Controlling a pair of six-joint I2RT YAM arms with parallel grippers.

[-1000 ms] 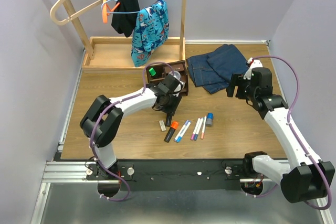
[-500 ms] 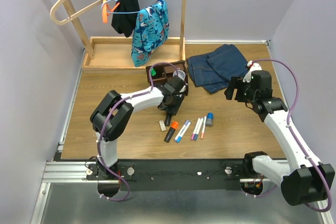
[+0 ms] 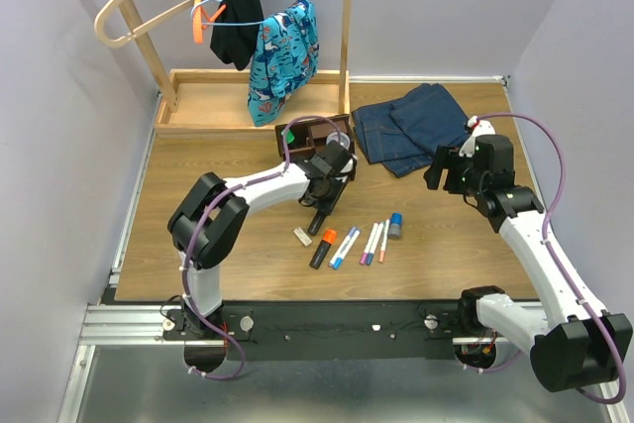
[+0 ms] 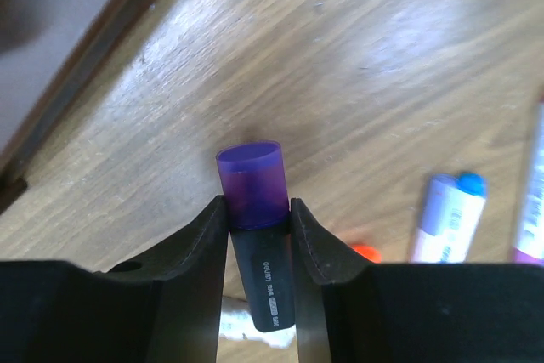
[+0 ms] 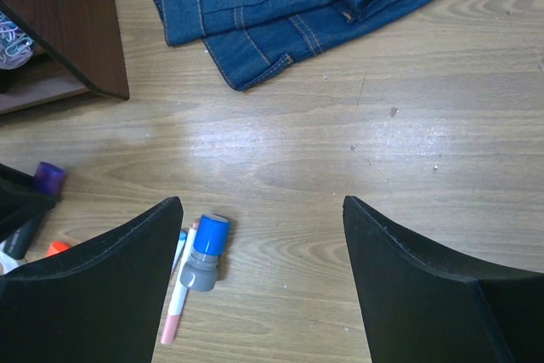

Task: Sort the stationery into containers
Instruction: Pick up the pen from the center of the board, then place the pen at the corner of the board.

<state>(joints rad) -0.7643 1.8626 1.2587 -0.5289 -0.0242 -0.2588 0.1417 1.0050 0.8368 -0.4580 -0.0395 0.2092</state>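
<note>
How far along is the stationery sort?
Early. Done: one green marker sits in the organiser. In hand: the left gripper is shut on the purple marker. Remaining: the eraser, orange-capped marker, pens and blue-capped bottle lie on the table. The right gripper is open and empty.

Room on my right, a crowd on my left.

Under the right gripper (image 5: 259, 210), its fingers spread wide, I had bare wood to pass over. The folded jeans (image 5: 255, 6) blocked the far side and the blue-capped bottle (image 5: 206, 254) lay just beside one finger. The left gripper (image 4: 257, 214), clamped on the purple marker (image 4: 253, 189), was hemmed between the dark organiser (image 3: 315, 134) behind and the eraser (image 3: 303, 236), orange marker (image 3: 323, 248) and thin pens (image 3: 369, 242) in front. Beyond, the pale tray (image 3: 213, 111) with its posts and the hanging clothes (image 3: 282, 47) closed the far-left corner.
</note>
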